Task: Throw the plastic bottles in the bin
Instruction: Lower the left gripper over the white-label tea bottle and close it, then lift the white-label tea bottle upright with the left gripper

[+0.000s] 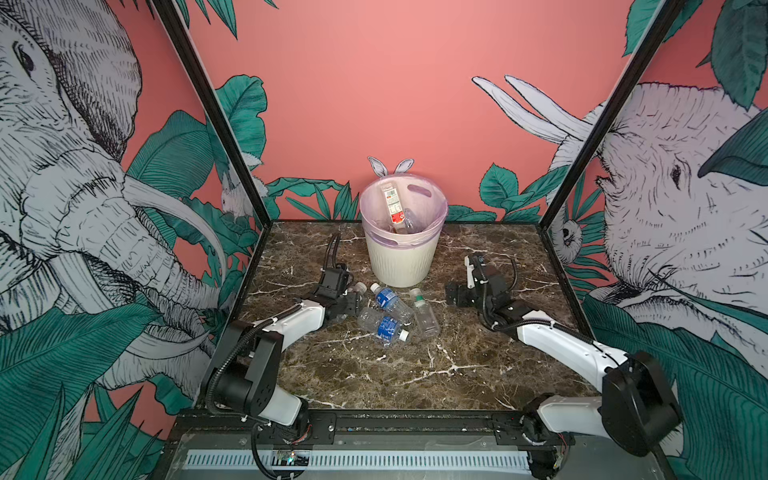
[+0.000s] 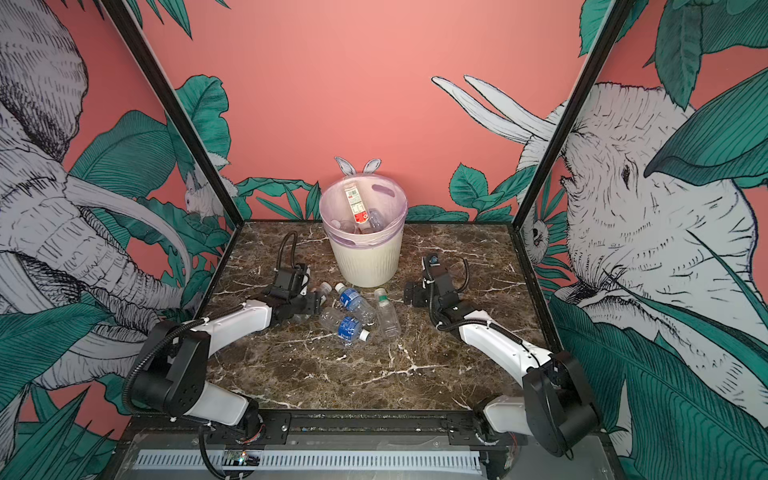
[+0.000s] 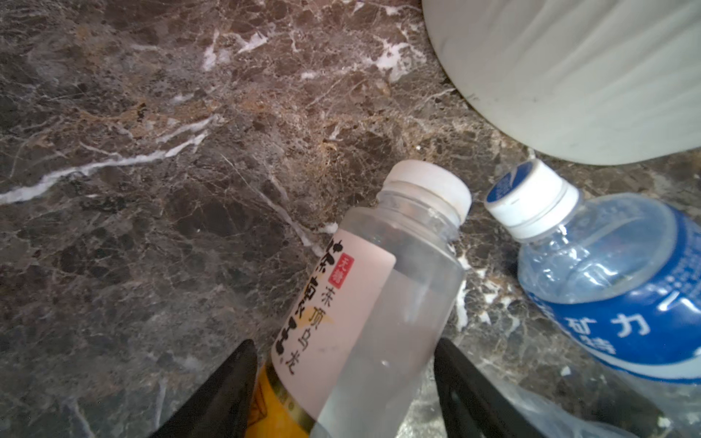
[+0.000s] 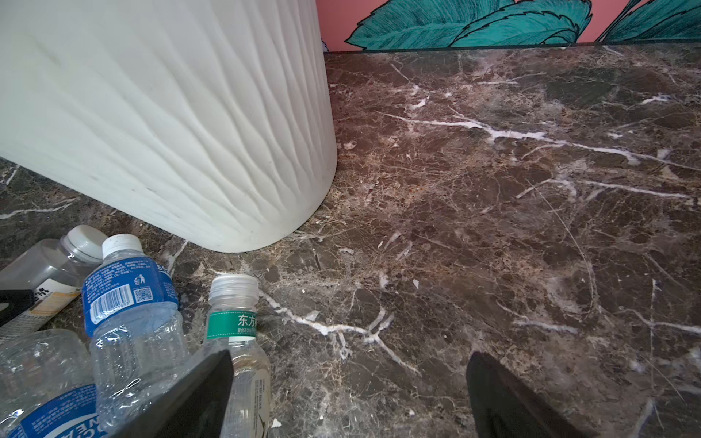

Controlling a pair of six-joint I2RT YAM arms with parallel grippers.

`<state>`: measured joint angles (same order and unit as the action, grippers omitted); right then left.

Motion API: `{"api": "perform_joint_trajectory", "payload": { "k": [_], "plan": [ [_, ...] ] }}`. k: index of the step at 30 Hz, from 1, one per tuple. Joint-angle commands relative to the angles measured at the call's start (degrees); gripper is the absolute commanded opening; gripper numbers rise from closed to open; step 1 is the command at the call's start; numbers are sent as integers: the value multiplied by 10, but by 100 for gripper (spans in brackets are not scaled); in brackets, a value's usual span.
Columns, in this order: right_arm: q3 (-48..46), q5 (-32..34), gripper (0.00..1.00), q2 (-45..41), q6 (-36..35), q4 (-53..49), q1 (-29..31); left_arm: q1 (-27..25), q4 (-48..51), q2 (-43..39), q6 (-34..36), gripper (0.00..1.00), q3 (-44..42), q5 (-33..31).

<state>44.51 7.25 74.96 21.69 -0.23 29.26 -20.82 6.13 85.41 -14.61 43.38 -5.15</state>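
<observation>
Straddling the white-capped tea bottle [image 3: 383,299] lying on the bench [image 3: 151,189], the left fingers [image 3: 223,394] sit either side; whether they pinch it I cannot tell. The right fingers [image 4: 508,402] gape wide beside the green-banded bottle [image 4: 237,333], near the bin [image 1: 401,257].

Brown marble-look tabletop [image 1: 374,374], white-veined.
Upright at back centre: cream ribbed bin [image 1: 401,262]. Lying clustered just in front: white-capped tea bottle [image 3: 379,303], blue-labelled bottle [image 1: 388,300] nearest the bin, second blue-labelled bottle [image 1: 384,326] just beside it, green-banded bottle [image 1: 424,313] alongside.
</observation>
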Motion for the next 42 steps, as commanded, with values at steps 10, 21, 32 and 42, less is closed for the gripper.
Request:
{"api": "perform_joint_trajectory", "payload": {
  "k": [10, 21, 32, 42],
  "plan": [
    [5, -4, 98, 1, 4, 21, -2, 4, 28, 20, -9, 74, 18, 6],
    [5, -5, 98, 2, 4, 21, -2, 6, 33, 39, -9, 75, 27, 8],
    [5, -5, 98, 5, 5, 22, -2, 7, 33, 52, -10, 69, 32, 10],
    [5, -7, 97, 4, 5, 23, -2, 7, 22, 20, -8, 51, 16, 10]
  ]
}}
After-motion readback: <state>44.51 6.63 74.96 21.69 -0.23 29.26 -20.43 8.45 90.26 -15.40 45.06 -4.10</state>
